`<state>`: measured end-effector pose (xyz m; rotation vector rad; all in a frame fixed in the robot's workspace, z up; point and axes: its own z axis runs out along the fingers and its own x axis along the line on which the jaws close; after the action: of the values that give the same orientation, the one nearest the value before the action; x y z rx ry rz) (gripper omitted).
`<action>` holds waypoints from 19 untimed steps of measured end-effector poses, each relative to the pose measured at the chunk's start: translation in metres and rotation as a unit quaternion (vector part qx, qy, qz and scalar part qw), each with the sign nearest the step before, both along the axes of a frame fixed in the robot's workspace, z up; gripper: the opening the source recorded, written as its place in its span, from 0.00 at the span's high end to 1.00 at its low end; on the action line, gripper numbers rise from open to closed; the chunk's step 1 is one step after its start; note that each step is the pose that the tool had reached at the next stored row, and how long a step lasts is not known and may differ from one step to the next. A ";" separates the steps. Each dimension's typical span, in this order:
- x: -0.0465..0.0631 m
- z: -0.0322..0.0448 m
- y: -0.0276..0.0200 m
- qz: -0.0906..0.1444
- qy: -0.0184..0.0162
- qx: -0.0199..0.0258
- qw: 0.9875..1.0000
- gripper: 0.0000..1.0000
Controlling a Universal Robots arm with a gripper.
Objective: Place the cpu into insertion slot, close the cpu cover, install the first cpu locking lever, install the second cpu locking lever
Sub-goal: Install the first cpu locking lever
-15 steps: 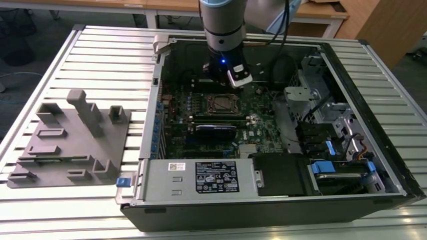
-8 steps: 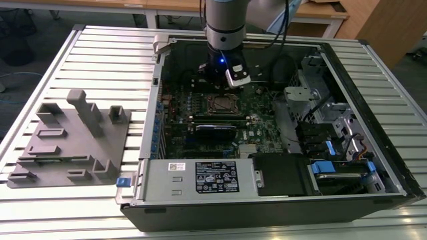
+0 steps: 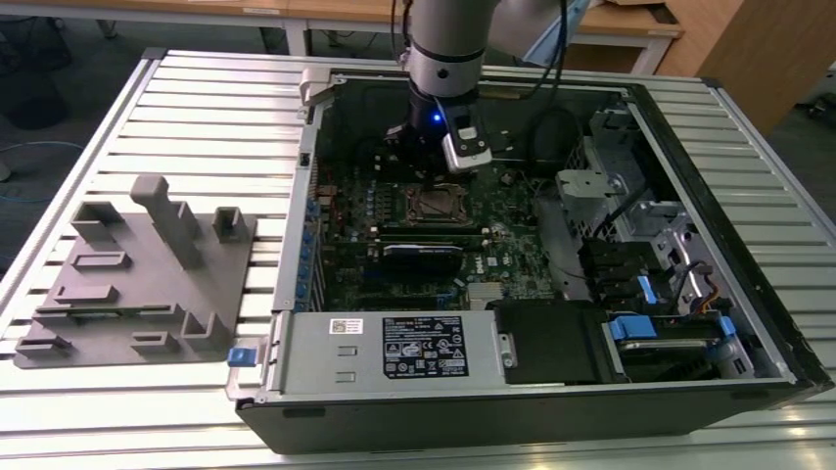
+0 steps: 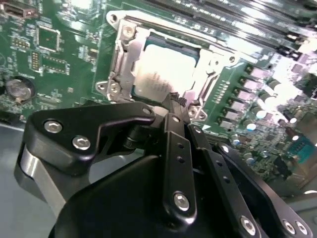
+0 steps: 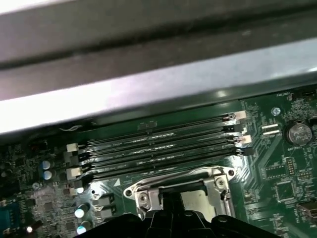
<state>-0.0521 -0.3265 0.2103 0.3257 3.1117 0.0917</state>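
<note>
Your gripper hangs low over the motherboard inside the open computer case, its tip at the far edge of the insertion slot in the exterior view. The fingers look drawn together with nothing between them.

The cpu already lies flat in the slot, its pale metal top showing. The cpu cover appears to lie down around it as a silver frame; you cannot tell whether it is fully seated, nor where the locking levers stand.

Handling judgement: the chip is light, rigid and smooth-topped, with a fragile pin field beneath it, so do not press or slide it. The cover is thin, stiff sheet metal on a hinge; bear on its rim, not the chip. In the first wrist view, the memory slots run just beside the socket.
</note>
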 end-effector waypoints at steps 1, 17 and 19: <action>0.001 0.0000 0.0000 0.001 0.000 0.000 1.000 0.89; 0.007 0.0096 -0.0006 0.030 0.000 0.000 1.000 0.89; 0.007 0.0099 -0.0035 0.030 0.000 0.000 1.000 0.89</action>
<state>-0.0451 -0.3300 0.2201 0.2329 3.1218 0.0920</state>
